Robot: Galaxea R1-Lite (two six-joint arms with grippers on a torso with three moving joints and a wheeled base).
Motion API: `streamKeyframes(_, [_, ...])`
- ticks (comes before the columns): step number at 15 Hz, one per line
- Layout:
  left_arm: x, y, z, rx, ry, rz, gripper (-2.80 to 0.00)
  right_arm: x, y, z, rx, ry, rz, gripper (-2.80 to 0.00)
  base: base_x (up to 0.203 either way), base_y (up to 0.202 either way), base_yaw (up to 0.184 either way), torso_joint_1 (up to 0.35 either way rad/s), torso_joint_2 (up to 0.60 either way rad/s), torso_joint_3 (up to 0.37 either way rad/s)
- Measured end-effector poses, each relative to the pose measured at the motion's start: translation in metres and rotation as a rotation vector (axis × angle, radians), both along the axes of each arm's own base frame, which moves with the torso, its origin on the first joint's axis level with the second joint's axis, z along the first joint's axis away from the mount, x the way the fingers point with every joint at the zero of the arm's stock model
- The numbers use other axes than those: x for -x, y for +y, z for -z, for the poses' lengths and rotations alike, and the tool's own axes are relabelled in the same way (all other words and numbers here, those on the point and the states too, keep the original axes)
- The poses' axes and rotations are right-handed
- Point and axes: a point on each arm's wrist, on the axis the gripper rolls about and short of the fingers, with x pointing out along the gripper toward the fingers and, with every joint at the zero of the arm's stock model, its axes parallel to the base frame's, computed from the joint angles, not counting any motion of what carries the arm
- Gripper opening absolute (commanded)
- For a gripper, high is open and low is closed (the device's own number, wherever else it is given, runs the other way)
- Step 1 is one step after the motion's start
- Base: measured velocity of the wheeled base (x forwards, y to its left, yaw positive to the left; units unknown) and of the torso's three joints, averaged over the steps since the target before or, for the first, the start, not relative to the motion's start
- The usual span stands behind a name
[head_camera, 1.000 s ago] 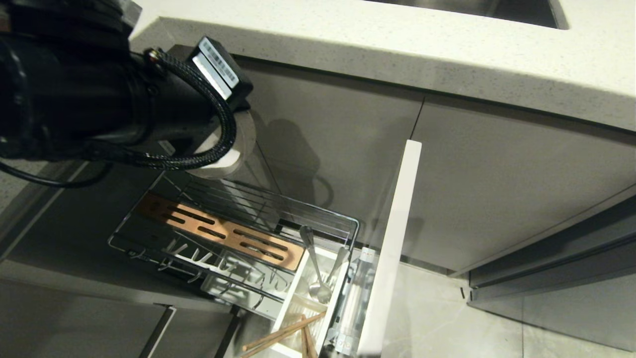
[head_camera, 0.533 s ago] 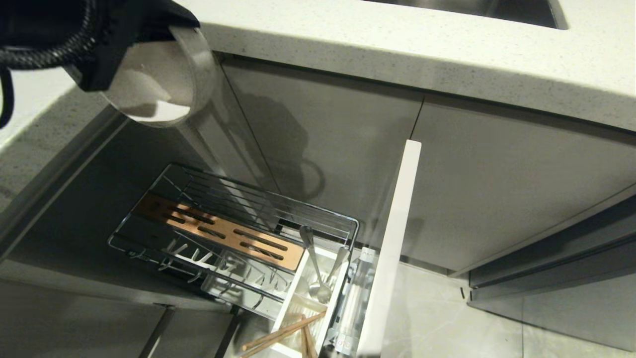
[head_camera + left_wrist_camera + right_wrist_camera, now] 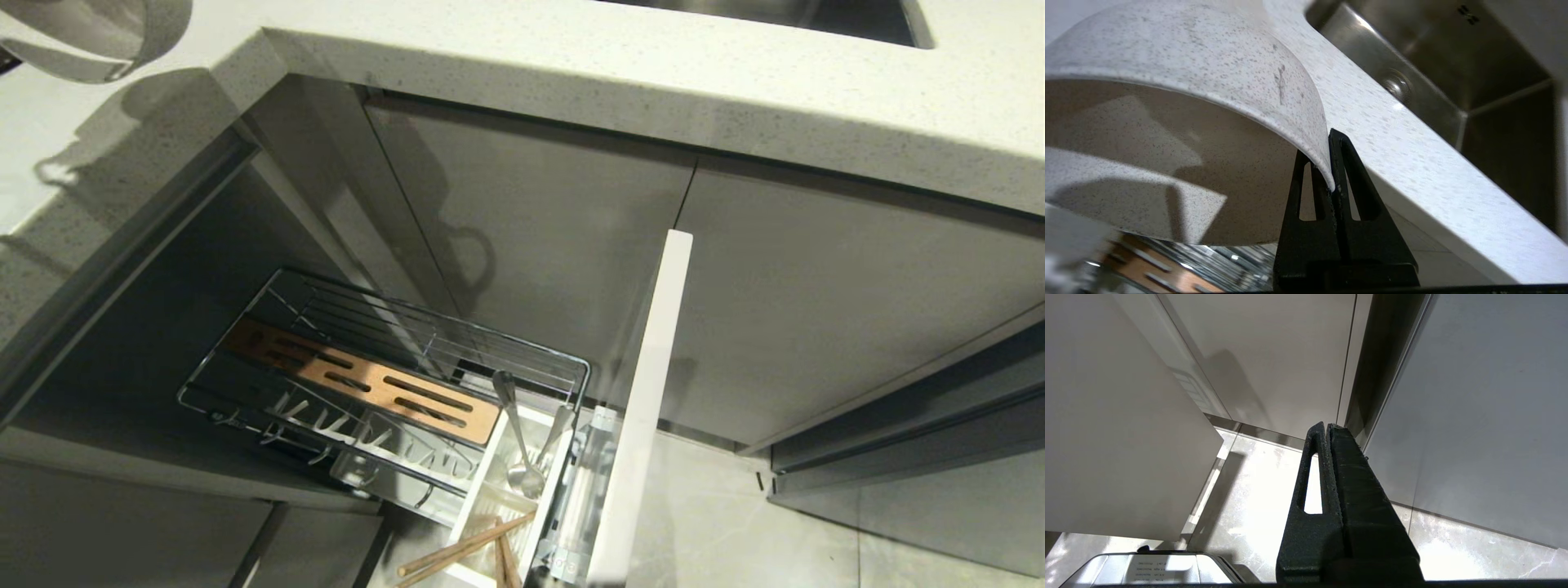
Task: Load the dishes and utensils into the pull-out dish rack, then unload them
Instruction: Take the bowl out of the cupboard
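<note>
My left gripper [image 3: 1327, 163] is shut on the rim of the off-white speckled bowl [image 3: 1188, 81], which is tilted on its side. In the head view only the bowl's edge [image 3: 106, 41] shows at the top left corner, above the countertop [image 3: 653, 82]. Below, the pull-out dish rack [image 3: 269, 392] stands pulled out with its wooden slotted strip [image 3: 359, 380] bare. The silver spoon [image 3: 513, 425] and the wooden chopsticks [image 3: 465, 551] lie in the white caddy [image 3: 478, 498]. The plate is out of view. My right gripper [image 3: 1327, 426] is shut on nothing, low near the floor.
The pale drawer front [image 3: 645, 408] sticks out toward me beside the rack. The steel sink [image 3: 1453, 61] is sunk in the counter close beyond the bowl. Grey cabinet doors [image 3: 816, 310] and tiled floor [image 3: 718, 523] lie to the right.
The left arm has lifted the bowl from just above the rack up and to the left, over the counter corner, so arm and bowl have nearly left the head view.
</note>
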Motion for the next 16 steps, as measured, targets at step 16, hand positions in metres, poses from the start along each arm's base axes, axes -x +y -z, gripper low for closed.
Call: streamKeyframes(16, [0.052,0.116,0.006,-0.308,0.098,-0.369,-2.8,0.0,0.0,0.0,0.0,0.0,0.0,-2.8,0.0,0.0,0.0,0.0,0.0,0.0])
